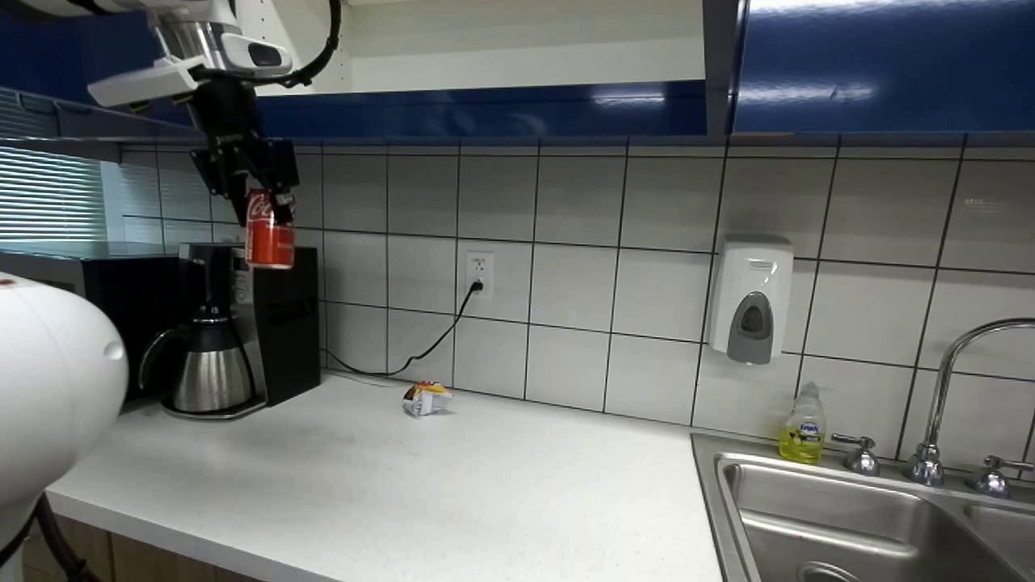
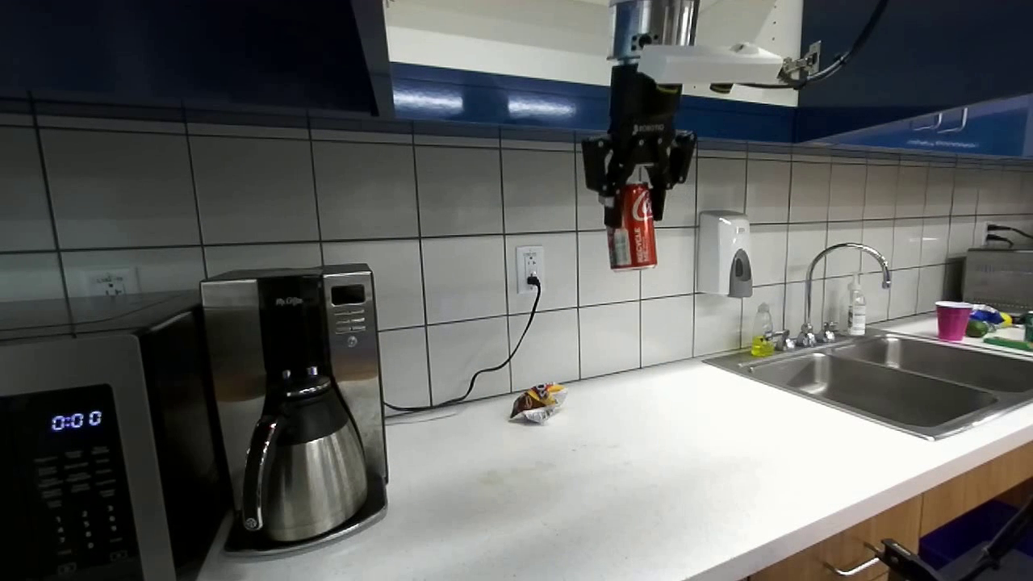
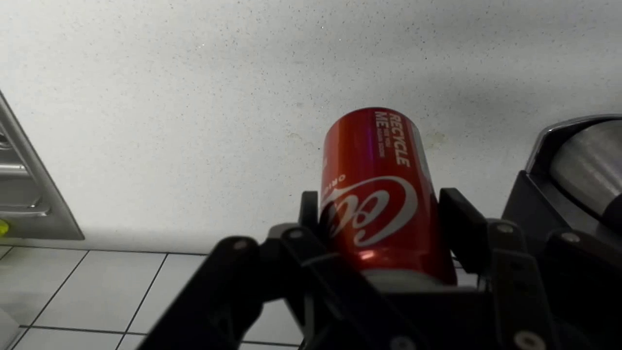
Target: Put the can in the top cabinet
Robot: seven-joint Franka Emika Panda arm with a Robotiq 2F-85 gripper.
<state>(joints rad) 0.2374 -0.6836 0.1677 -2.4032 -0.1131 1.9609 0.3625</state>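
Observation:
The red can (image 1: 271,246) hangs nearly upright in the air, well above the white counter, and shows in both exterior views (image 2: 633,240). My gripper (image 1: 263,212) points down and is shut on the can's upper part. In the wrist view the black fingers (image 3: 380,209) stand on both sides of the can (image 3: 371,150); its silvery top end faces the gripper's palm. The top cabinet (image 1: 525,48) is open in its middle section, its pale interior showing above the blue lower edge. The can is lower than that edge in both exterior views (image 2: 500,36).
A coffee maker (image 2: 294,403) and microwave (image 2: 81,436) stand on the counter (image 2: 565,484). A crumpled snack bag (image 1: 426,398) lies near the tiled wall. A soap dispenser (image 1: 752,299) hangs there. A sink (image 1: 849,501) with a faucet is at the counter's far end. A glossy blue door (image 1: 881,69) adjoins the opening.

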